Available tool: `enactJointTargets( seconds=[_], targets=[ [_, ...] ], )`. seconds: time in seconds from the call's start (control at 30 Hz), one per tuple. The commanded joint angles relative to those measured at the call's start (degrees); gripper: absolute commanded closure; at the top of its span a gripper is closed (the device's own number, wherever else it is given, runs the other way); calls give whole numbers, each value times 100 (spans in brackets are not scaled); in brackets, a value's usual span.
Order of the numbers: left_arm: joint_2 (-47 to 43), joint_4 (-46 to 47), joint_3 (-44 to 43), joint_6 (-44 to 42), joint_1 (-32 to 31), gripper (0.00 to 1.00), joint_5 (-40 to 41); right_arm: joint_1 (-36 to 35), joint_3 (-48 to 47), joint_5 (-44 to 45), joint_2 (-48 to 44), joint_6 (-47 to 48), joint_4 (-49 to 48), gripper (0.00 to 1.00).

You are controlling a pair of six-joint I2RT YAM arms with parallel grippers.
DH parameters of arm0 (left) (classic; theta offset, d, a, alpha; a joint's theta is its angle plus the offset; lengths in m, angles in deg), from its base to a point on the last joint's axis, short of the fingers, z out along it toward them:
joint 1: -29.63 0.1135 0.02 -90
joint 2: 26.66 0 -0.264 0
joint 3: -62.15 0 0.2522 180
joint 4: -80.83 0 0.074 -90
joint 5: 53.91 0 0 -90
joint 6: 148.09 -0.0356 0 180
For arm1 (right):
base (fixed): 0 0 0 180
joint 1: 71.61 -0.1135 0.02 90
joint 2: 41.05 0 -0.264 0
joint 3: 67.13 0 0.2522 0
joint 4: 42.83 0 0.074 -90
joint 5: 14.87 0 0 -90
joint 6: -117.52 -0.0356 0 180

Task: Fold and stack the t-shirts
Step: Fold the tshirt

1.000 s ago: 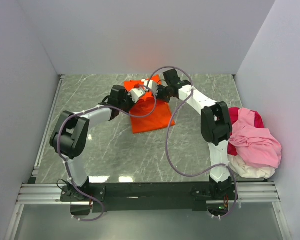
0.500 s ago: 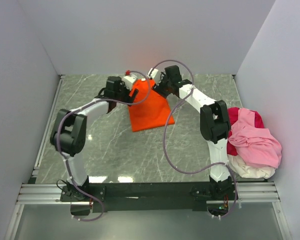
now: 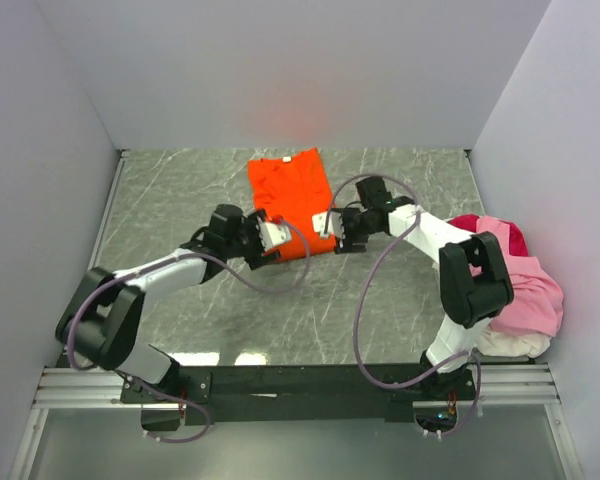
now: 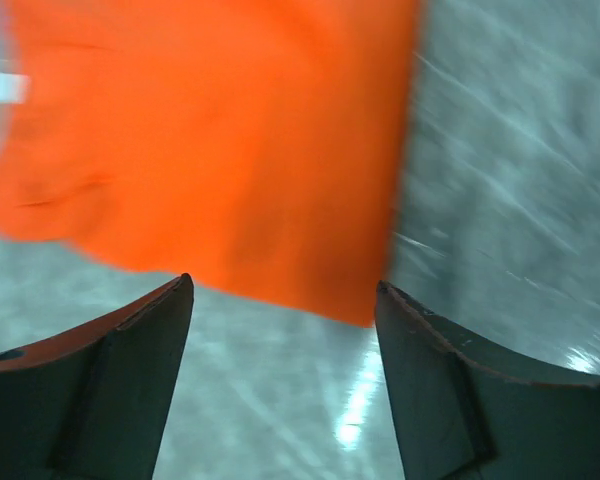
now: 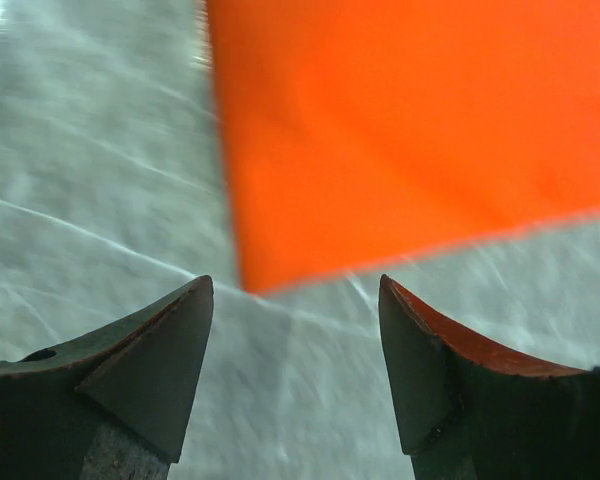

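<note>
The bright orange t-shirt (image 3: 290,192) lies flat and folded on the marble table, toward the back middle. My left gripper (image 3: 276,236) sits just off its near left corner, open, with only bare table between the fingers (image 4: 110,390); the orange t-shirt (image 4: 210,140) lies just ahead of them. My right gripper (image 3: 328,223) is at the near right corner, also open and empty, with the orange t-shirt (image 5: 410,130) just ahead of its fingertips (image 5: 150,370). A pile of unfolded t-shirts, light pink (image 3: 515,275), magenta-red (image 3: 472,232) and white (image 3: 505,342), lies at the right edge.
Grey walls close in the table (image 3: 180,200) on the left, back and right. The right arm's elbow (image 3: 475,270) stands against the pile of shirts. Cables loop over the table in front of the orange shirt.
Both grippers opened and let go of the orange shirt, then drew back toward the near side. The shirt, raised a second ago, now lies flat and folded.
</note>
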Motion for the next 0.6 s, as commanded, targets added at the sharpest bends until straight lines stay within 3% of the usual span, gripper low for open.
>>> enactJointTargets(
  seconds=[0.0, 0.37, 0.57],
  targets=[
    [423, -350, -29, -856, -213, 23, -206, -182, 16, -4, 116, 887, -161, 27],
    [1312, -332, -240, -935, -353, 26, 39, -525, 209, 664, 565, 720, -775, 27],
    [1541, -174, -275, -882, -353, 37, 294, -552, 95, 761, 732, 667, -819, 30]
  ],
)
